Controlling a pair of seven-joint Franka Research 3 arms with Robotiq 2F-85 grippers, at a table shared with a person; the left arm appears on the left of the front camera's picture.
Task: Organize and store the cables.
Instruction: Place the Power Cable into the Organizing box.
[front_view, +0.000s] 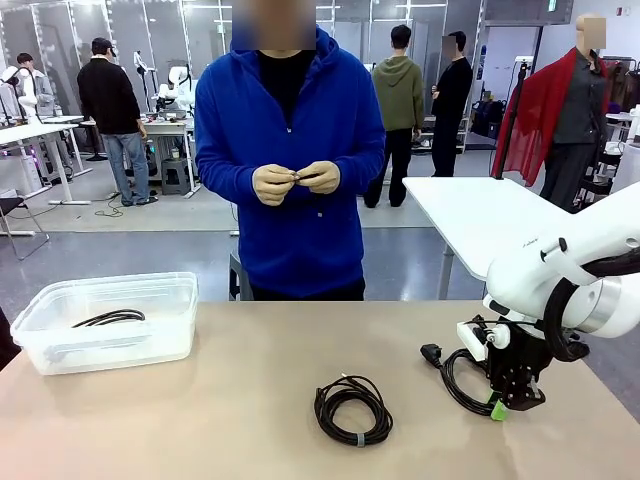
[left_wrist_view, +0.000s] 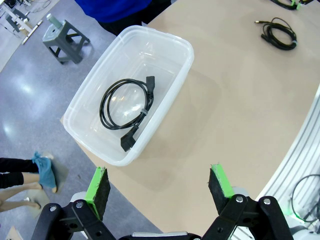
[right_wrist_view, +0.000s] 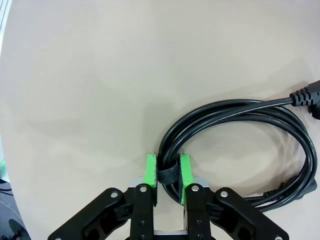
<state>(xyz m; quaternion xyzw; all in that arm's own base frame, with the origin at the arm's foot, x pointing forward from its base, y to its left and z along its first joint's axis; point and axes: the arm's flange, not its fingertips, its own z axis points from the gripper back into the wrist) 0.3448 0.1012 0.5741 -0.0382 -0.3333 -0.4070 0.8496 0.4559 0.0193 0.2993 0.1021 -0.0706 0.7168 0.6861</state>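
Note:
At the table's right, my right gripper (front_view: 505, 405) is down on a coiled black cable (front_view: 458, 378) with a plug end. The right wrist view shows its green pads shut on the banded part of that cable (right_wrist_view: 240, 125). A second coiled cable (front_view: 352, 408) with a small band lies in the middle near the front edge, also in the left wrist view as a small coil (left_wrist_view: 280, 36). A third cable (left_wrist_view: 125, 107) lies inside the clear plastic bin (left_wrist_view: 170, 95). My left gripper (left_wrist_view: 160, 192) hangs open high up off the bin's near side, holding nothing.
The clear bin (front_view: 40, 350) stands at the table's left. A person in a blue hoodie (front_view: 290, 150) stands at the far side, both hands together at the chest. A white table (front_view: 480, 215) lies beyond on the right.

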